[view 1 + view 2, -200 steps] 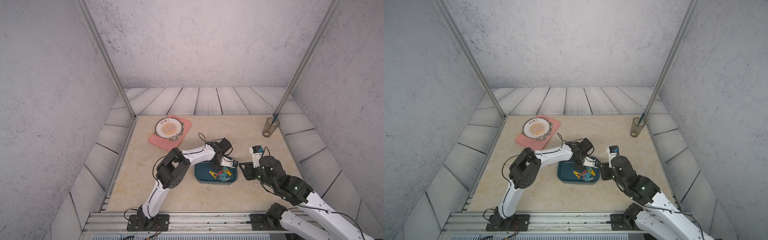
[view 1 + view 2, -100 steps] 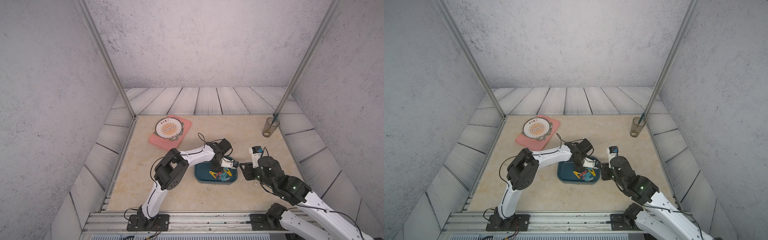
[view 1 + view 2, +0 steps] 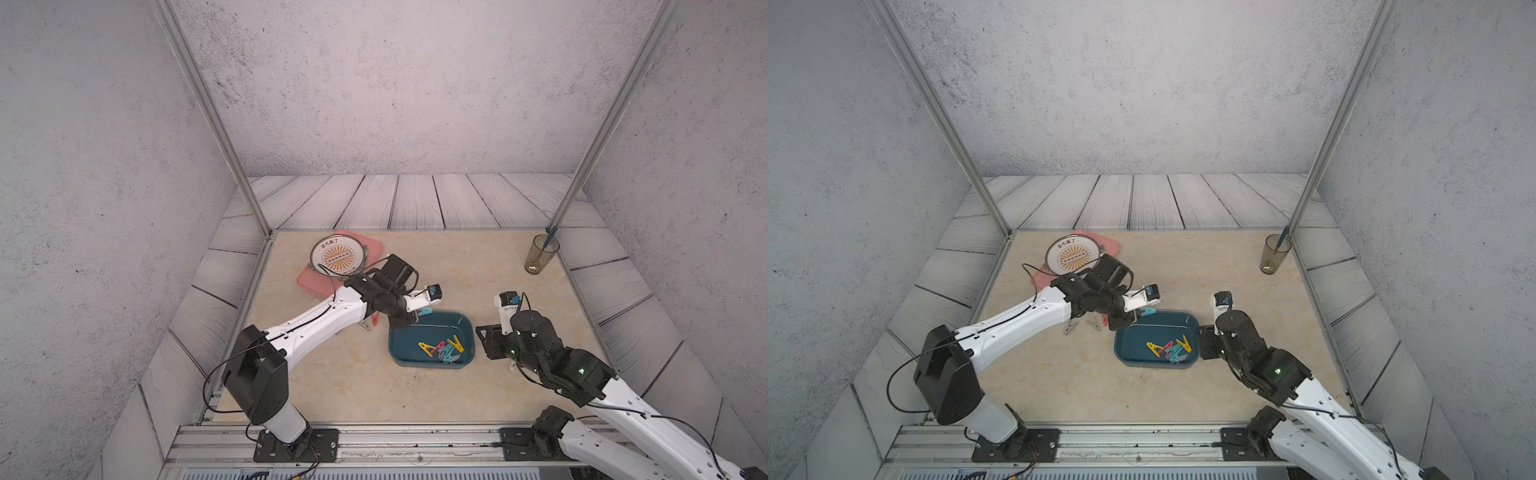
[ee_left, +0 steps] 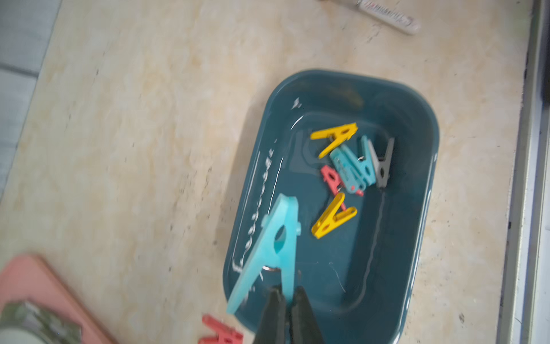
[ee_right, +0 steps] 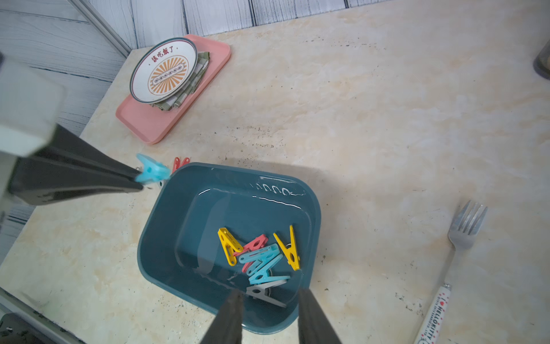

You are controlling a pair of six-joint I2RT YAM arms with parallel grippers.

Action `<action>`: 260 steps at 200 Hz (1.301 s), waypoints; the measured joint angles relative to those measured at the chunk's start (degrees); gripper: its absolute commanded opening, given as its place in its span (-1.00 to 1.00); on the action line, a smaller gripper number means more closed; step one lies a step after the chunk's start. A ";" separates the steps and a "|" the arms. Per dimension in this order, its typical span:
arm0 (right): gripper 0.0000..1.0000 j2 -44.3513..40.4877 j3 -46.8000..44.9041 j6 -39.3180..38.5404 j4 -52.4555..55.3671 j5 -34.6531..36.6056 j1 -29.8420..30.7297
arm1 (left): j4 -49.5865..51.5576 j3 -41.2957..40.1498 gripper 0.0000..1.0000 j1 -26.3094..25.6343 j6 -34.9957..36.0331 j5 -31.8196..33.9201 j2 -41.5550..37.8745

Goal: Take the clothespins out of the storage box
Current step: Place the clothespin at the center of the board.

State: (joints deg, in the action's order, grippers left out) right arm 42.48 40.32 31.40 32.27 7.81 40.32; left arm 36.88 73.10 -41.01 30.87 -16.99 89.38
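The storage box, a shallow dark teal tub, sits mid-table. Several yellow, red, teal-blue and grey clothespins lie heaped at its right end. My left gripper is shut on one leg of a teal-blue clothespin, held above the box's far left corner. A red clothespin and grey ones lie on the table left of the box. My right gripper hangs open over the box's right end, above the grey clothespin.
A pink tray carrying a round plate stands at the far left. A glass stands at the far right corner. A white-handled fork lies on the table right of the box.
My left gripper has shut on the teal-blue clothespin and carried it up and left, from inside the box to over its far left corner. The right arm has barely moved.
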 measured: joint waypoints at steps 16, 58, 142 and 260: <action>-0.30 2.49 0.33 -0.24 0.04 -1.27 0.00 | 0.26 -4.50 -0.94 4.33 -0.98 -0.02 -3.45; -0.31 10.45 3.58 -1.46 2.03 -5.07 0.00 | 1.27 -16.72 -0.93 14.86 -0.92 2.25 -12.04; -0.30 19.12 9.42 -2.93 6.08 -10.54 0.76 | -2.67 -31.15 -0.85 23.28 0.39 9.92 -10.27; -0.25 47.15 22.93 -7.30 4.17 -4.04 0.87 | -1.49 -29.22 -0.29 23.28 4.24 13.92 -8.24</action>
State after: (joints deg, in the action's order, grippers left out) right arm 89.62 63.24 24.10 36.45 3.77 41.19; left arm 35.40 43.88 -17.74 35.11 -3.07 81.14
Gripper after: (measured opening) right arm 0.376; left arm 0.335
